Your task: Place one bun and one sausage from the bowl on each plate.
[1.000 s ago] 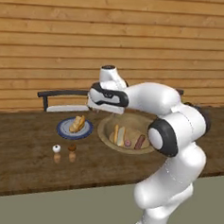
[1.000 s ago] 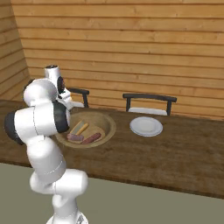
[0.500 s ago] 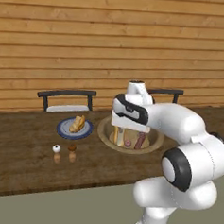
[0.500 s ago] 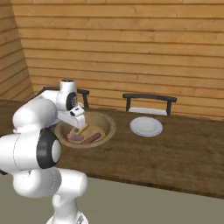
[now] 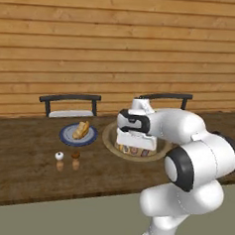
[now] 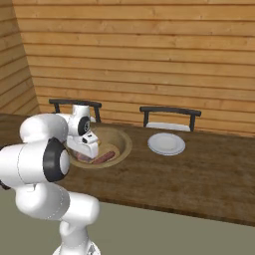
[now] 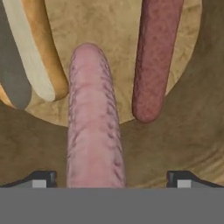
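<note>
The arm has swung right from the blue plate [image 5: 78, 135], which now holds a bun [image 5: 81, 130], and the gripper [image 7: 111, 179], jaws wide apart, hangs low in the bowl [image 6: 123, 141] astride a pale sausage [image 7: 94, 131], so another pick looks imminent.

A dark wooden table [image 5: 26, 177] carries the tan wooden bowl [image 6: 124, 141], a blue-rimmed plate [image 5: 66, 137], a white plate [image 6: 166, 144] and two small shakers [image 5: 60, 157], well apart from the bowl
</note>
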